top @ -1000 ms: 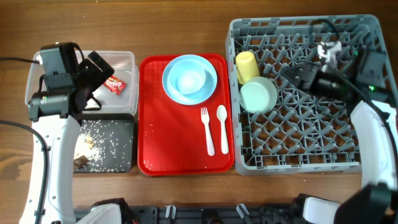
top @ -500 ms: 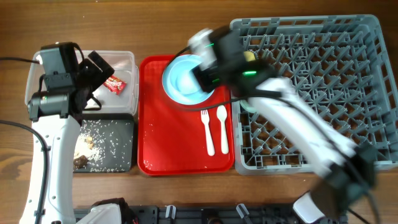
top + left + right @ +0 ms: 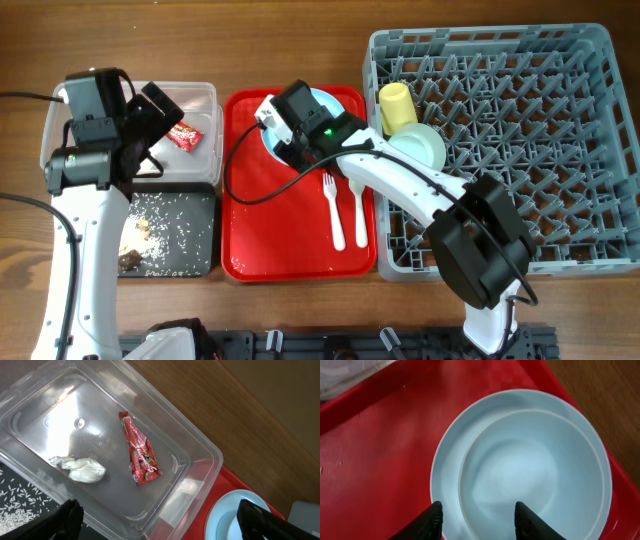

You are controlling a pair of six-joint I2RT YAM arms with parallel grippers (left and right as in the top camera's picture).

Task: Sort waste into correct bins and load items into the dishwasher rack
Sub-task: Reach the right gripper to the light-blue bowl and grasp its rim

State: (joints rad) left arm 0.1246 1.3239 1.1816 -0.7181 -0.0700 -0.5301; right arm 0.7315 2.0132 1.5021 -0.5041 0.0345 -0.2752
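Swinging from the rack (image 3: 540, 160), our right gripper (image 3: 479, 512) is hovering, parted and empty, over the blue bowl (image 3: 530, 470), which we are likely loading next.

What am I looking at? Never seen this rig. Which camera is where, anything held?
Two robot arms at a table. One picture looks down from above; the other two come from cameras on each wrist, with that arm's own black fingers showing at the bottom edge. The left pincer hangs open over a clear tub holding a red wrapper and a crumpled tissue. Beside it, a black tray carries rice scraps. The right pincer is open over a pale blue bowl sitting on a pale blue plate on the red tray, next to a white fork and spoon. The grey rack holds a yellow cup and a pale green bowl. Nothing is held.
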